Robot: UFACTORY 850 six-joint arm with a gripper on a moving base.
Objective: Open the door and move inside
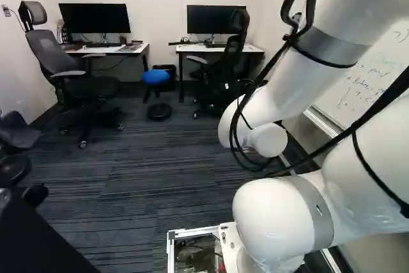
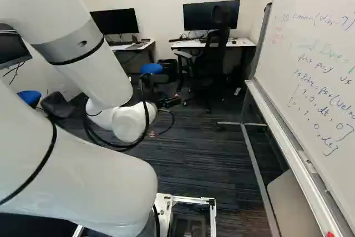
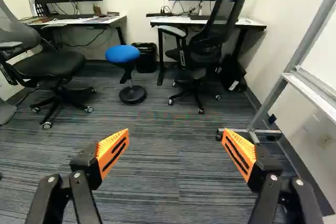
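Orange-padded black gripper [image 3: 175, 135] is wide open, holding nothing. Veer right of that round blue stool [image 3: 122, 54] and the white arm [image 1: 284, 91] could whack the metal-framed whiteboard [image 2: 313, 54].

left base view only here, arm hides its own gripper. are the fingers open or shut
Observer: Open: in the wrist view the gripper holds its orange pads wide apart.

Operator: ok and what's on the floor behind the arm, whiteboard side

Observer: The wrist view shows a foot of the whiteboard stand, with a caster at its end, on the floor ahead of the gripper.

Operator: i see no door here, any in your other two views

Observer: No, neither the right base view nor the wrist view shows a door.
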